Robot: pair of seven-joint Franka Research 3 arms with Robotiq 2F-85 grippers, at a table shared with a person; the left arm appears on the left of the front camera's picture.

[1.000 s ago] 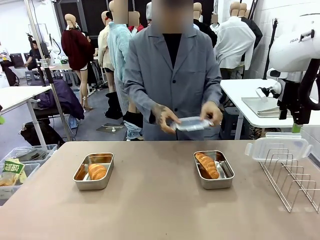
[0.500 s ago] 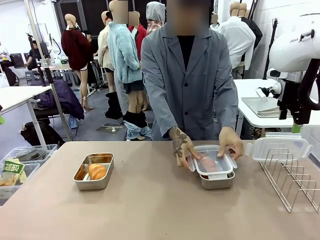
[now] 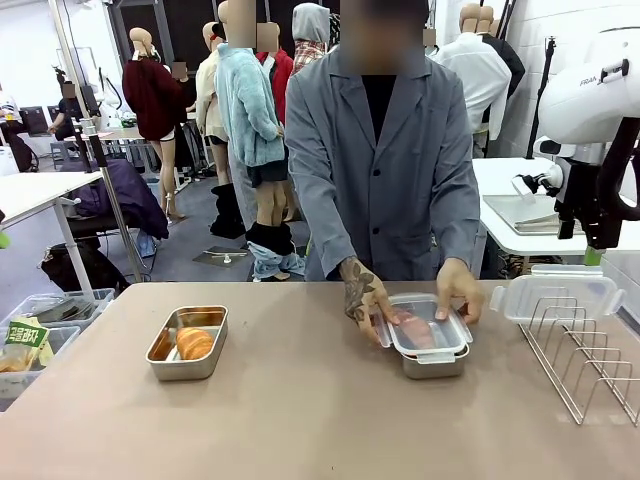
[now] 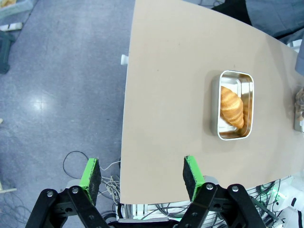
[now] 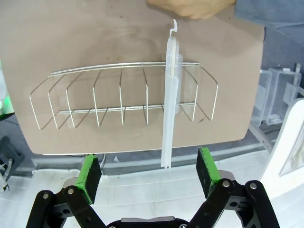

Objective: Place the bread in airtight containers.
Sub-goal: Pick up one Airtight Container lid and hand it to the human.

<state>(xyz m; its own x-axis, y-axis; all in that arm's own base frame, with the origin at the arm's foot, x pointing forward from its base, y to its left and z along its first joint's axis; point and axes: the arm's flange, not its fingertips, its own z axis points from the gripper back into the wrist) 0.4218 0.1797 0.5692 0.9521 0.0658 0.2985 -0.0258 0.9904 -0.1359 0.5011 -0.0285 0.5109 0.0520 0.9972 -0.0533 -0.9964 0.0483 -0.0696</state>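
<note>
The left tool (image 4: 141,176) points down at a slight tilt with its jaws spread wide and nothing between the green pads. One pad hangs over the floor and the other over the edge of the tan surface (image 4: 166,95). Up at 2 o'clock from it, an open steel container (image 4: 235,105) holds a croissant (image 4: 231,105). The croissant lies along the tub's long side, its axis running from about 11 to 5 o'clock in the left wrist view.

The right tool (image 5: 148,172) also faces down, jaws wide apart and empty, above the surface's edge. Straight ahead at 12 o'clock stands a wire rack (image 5: 95,95). A clear lid (image 5: 170,95) sits on edge in it, seen edge-on and running 12 to 6 o'clock.

In the front view, the second container (image 3: 432,364) sits right of centre with a clear lid (image 3: 425,325) lying on top. The second croissant (image 3: 415,328) shows through that lid as a pinkish shape slanting from roughly 11 to 5 o'clock. The person leans in with both arms down. The tattooed hand (image 3: 365,297) presses the lid at its 9 o'clock side and the other hand (image 3: 458,290) at its 2 o'clock corner.
</note>
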